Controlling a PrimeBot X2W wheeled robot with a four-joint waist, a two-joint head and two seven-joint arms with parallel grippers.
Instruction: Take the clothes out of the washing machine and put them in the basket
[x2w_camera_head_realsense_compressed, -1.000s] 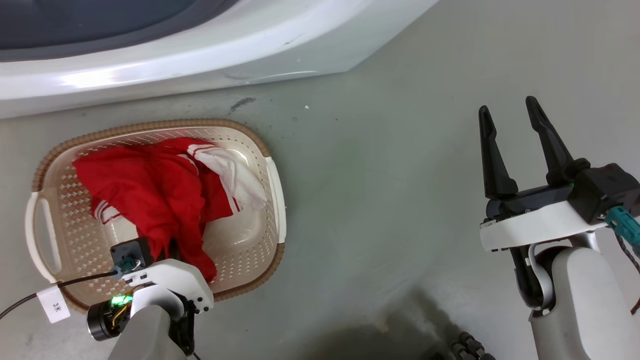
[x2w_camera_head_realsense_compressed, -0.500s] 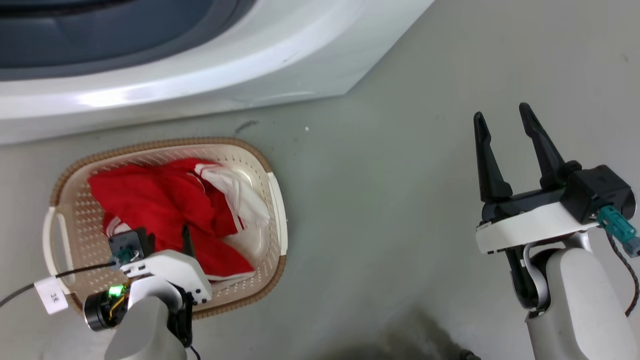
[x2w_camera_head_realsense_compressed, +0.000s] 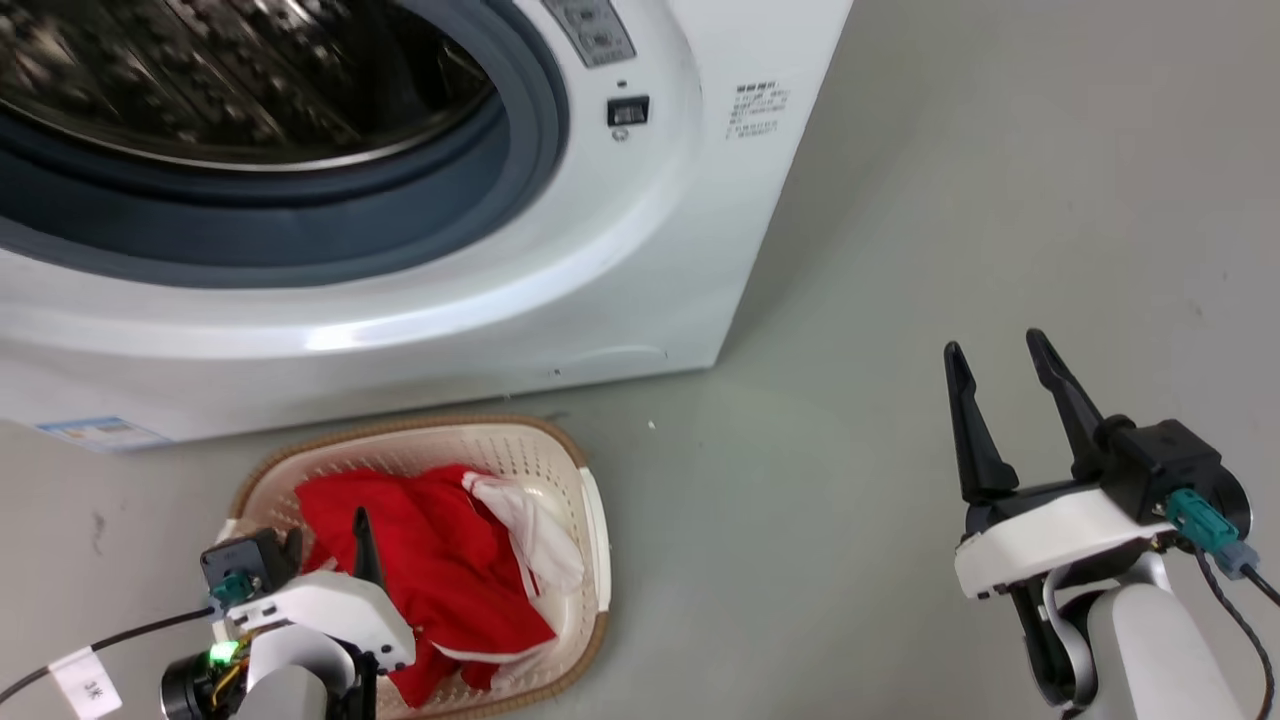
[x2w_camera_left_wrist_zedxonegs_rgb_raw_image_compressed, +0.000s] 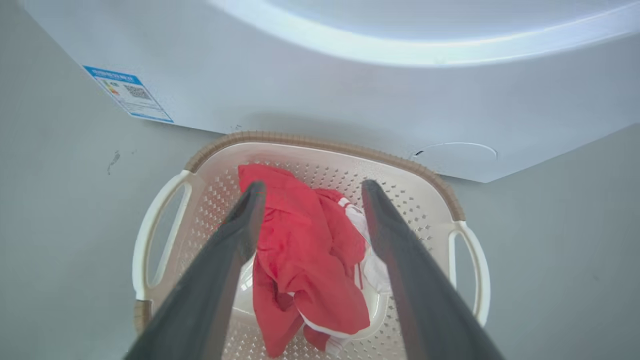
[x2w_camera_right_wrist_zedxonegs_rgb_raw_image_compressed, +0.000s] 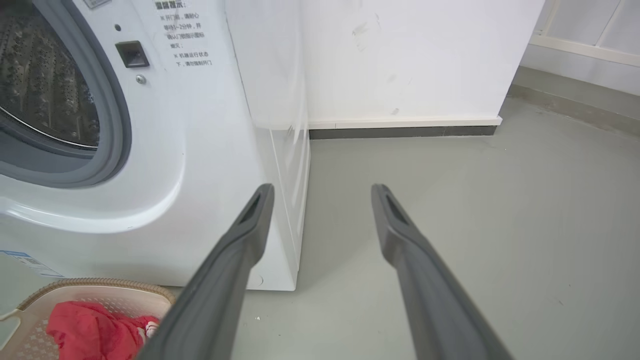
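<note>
The white washing machine stands with its porthole uncovered, and the perforated steel drum shows behind the grey gasket. No clothes can be made out in the visible part of the drum. The cream basket sits on the floor just in front of the machine. It holds red clothes with a white piece. My left gripper hangs open above the basket, and the red clothes lie below it, no longer held. My right gripper is open and empty over bare floor on the right.
Grey floor stretches to the right of the basket and machine. A white wall with a dark baseboard stands behind the machine's right side. A blue-edged sticker marks the machine's lower front.
The head camera has tilted up, bringing the porthole and drum into view. My left gripper has come free of the red clothes, which have settled into the basket. The right gripper stays open.
</note>
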